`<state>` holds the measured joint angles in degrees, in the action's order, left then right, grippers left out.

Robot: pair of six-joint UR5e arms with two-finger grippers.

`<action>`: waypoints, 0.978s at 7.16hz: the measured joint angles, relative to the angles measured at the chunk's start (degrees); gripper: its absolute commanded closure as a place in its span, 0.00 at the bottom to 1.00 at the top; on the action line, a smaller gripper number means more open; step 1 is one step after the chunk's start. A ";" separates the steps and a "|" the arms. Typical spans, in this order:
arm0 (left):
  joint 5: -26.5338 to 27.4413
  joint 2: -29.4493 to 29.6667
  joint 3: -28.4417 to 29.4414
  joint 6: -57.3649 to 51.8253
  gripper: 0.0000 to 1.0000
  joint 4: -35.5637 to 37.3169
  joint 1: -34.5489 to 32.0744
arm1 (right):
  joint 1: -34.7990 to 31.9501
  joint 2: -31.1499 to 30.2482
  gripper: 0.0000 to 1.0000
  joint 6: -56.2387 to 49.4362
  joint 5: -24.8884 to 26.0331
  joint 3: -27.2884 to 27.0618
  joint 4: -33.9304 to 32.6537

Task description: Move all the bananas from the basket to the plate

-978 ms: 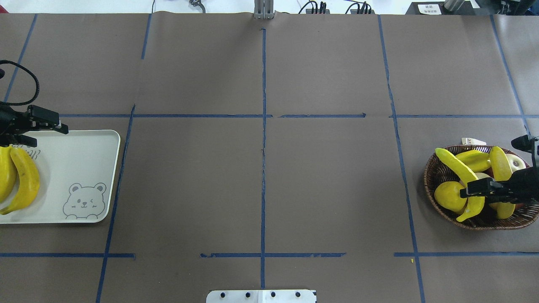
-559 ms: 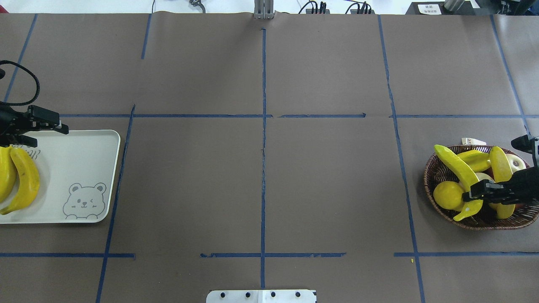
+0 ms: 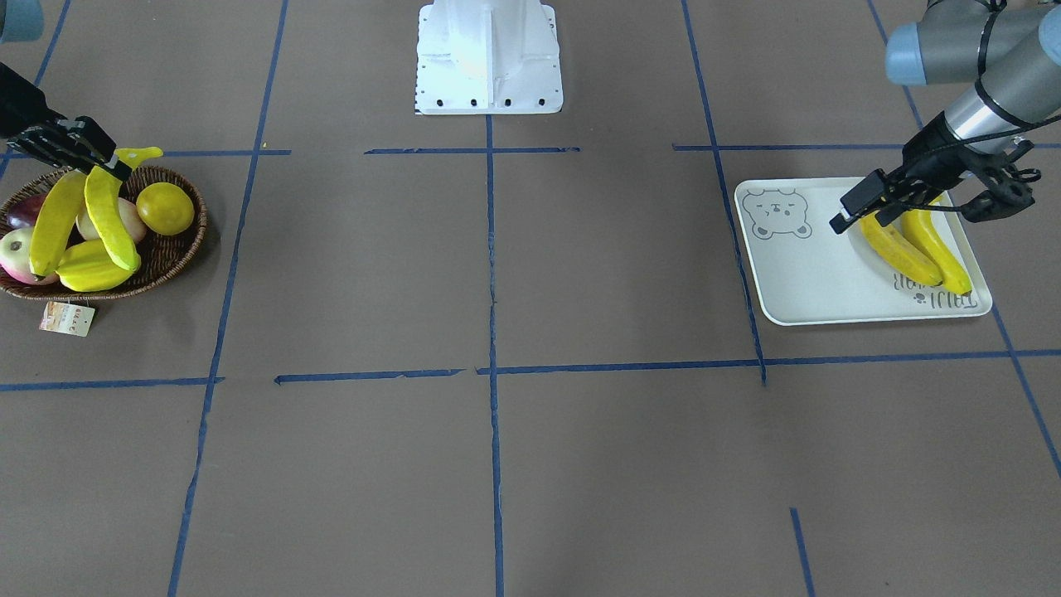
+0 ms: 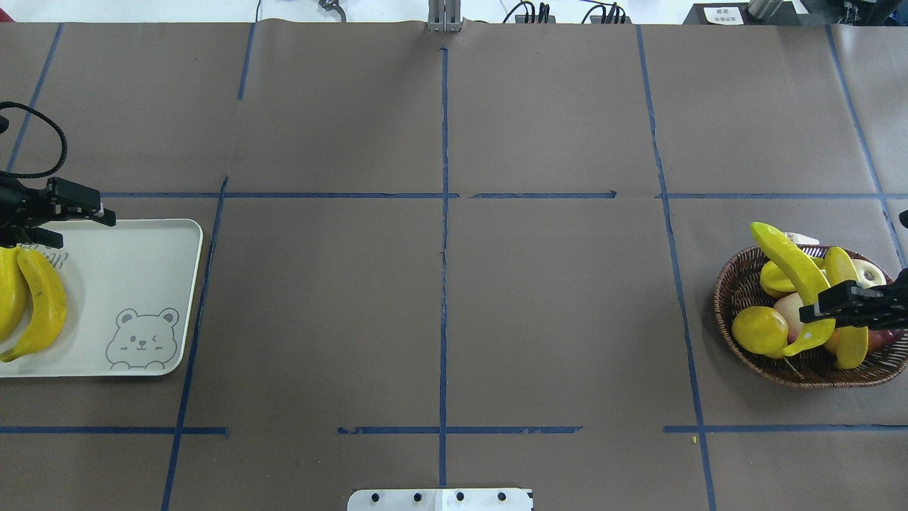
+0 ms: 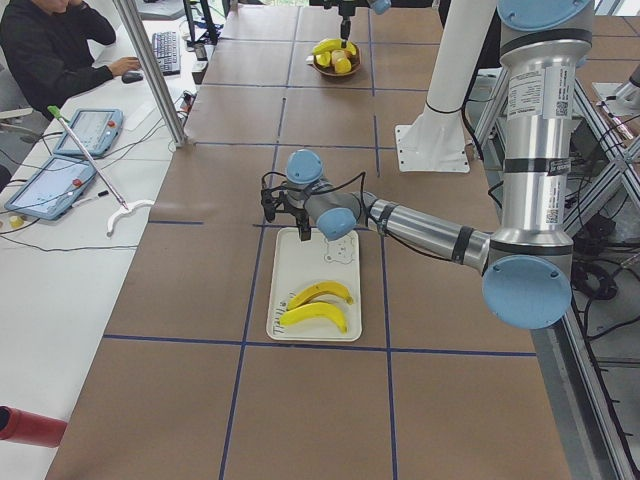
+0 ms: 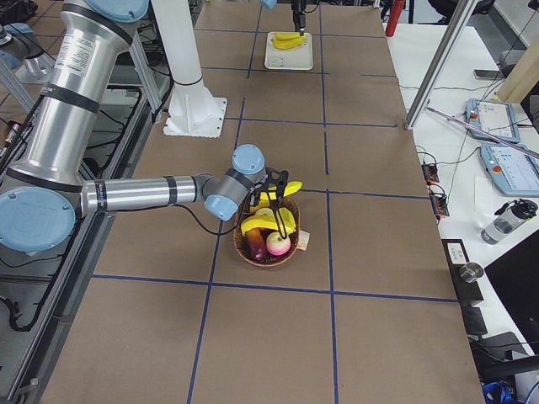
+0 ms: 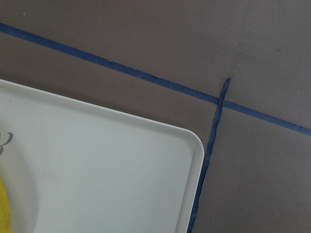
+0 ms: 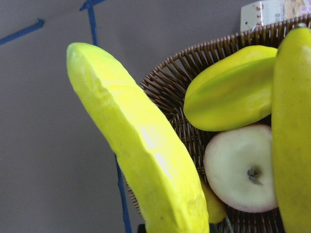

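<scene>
Banana (image 4: 787, 262) aslant, tip beyond basket (image 4: 722, 305) rim

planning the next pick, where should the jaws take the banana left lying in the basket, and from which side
Probably grip the banana at its middle, from straight above, jaws across its width: it lies atop the other fruit in the basket, upper side bare.

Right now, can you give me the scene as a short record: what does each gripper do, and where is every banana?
right gripper: shut on the held banana, which is tilted over the basket
left gripper: open, empty, above the far edge of the plate
on plate: two bananas, side by side
in basket: loose banana, lemon, starfruit, apple
bananas not yet on plate: two
</scene>
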<state>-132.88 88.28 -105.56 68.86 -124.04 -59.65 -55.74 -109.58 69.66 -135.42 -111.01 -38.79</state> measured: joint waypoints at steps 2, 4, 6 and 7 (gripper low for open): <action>-0.47 3.06 -0.06 3.12 0.00 -0.22 0.82 | -0.99 2.22 1.00 -0.05 -0.08 -2.05 -0.91; -0.60 8.87 -0.20 10.45 0.00 -0.78 3.50 | 1.98 10.36 1.00 0.40 4.06 -3.05 -7.11; -0.42 15.69 -0.17 20.40 0.00 -2.31 7.03 | 8.21 23.04 1.00 0.76 11.85 -6.84 -24.13; -0.18 18.32 -0.13 24.12 0.00 -3.18 8.91 | 12.32 31.09 1.00 1.51 16.25 -8.62 -34.58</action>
<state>-133.07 106.60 -105.69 92.98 -127.22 -50.74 -43.43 -78.49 71.17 -119.16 -119.63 -73.36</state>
